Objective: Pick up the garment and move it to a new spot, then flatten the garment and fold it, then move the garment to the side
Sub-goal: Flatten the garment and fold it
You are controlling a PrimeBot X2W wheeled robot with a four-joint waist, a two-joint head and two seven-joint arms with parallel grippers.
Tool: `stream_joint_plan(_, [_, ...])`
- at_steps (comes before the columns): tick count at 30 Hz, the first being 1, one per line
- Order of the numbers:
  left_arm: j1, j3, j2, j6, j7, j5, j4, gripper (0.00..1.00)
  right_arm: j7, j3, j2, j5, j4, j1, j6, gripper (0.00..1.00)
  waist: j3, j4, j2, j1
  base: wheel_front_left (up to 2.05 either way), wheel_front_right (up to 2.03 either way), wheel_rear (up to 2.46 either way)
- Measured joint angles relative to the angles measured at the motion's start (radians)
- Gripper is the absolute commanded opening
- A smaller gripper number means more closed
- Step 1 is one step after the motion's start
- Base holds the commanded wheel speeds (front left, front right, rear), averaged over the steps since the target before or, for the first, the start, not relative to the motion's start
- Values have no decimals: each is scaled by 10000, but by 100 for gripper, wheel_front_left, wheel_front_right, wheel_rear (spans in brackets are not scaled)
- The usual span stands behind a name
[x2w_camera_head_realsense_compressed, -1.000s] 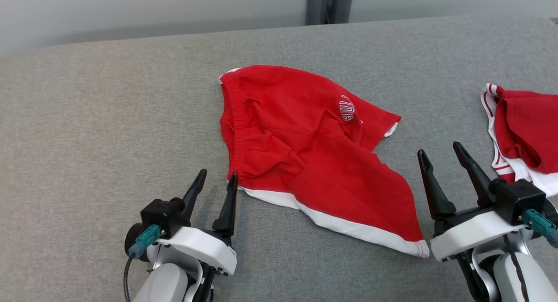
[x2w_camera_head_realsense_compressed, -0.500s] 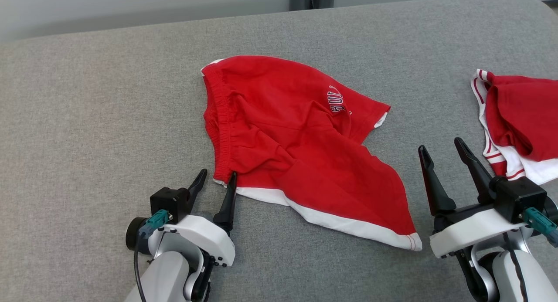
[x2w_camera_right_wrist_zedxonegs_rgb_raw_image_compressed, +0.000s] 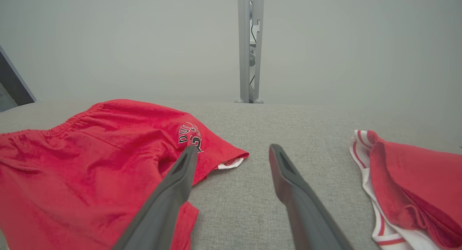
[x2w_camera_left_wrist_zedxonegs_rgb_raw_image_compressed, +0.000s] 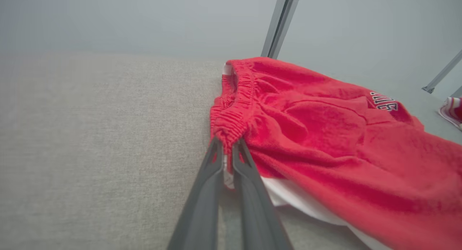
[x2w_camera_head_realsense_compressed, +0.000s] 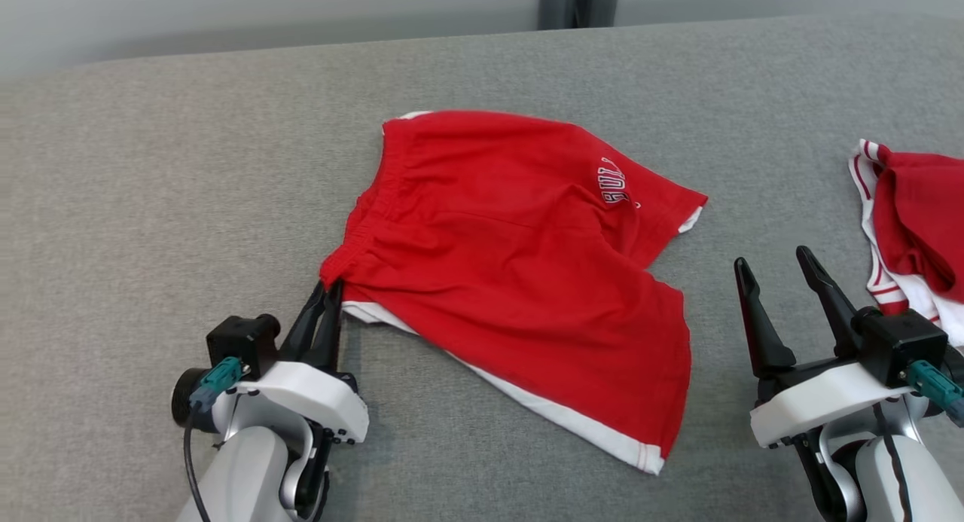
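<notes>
The left gripper [x2w_camera_head_realsense_compressed: 328, 290] clamps the waistband corner of the shorts [x2w_camera_head_realsense_compressed: 520, 281], the right gripper [x2w_camera_head_realsense_compressed: 773, 257] gapes empty; the flattening seems in hand, with the corner pulled outward along the bench, and next the left gripper needs to let go.

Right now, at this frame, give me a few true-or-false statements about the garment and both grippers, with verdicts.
1. The left gripper is shut on the waistband corner of the red shorts. True.
2. The right gripper also holds the shorts. False: its jaws stand open beside the shorts, with nothing between them.
3. A second red-and-white garment lies to the robot's right of the shorts. True.
4. The shorts hang clear in the air. False: they lie spread on the grey surface.
</notes>
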Motion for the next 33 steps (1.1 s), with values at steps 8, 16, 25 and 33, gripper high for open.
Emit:
stream_joint_plan(8, [384, 412, 140, 117, 0, 96, 15, 0, 36, 12, 79, -88, 238, 31, 0, 100, -272, 522, 0, 0, 0, 0, 0])
stream_joint_plan(16, [472, 387, 79, 161, 0, 142, 384, 100, 123, 36, 96, -105, 322, 32, 0, 100, -443, 711, 0, 0, 0, 0, 0])
stream_joint_plan(25, [879, 938, -67, 109, -2, 575, -1511, 100, 86, 127, 79, -69, 274, 156, -2, 100, -675, 695, 0, 0, 0, 0, 0])
stream_joint_plan(33, [1576, 1026, -221, -52, 0, 790, -2226, 100, 33, 17, 142, 86, 290, 238, 0, 100, -706, 765, 0, 0, 0, 0, 0])
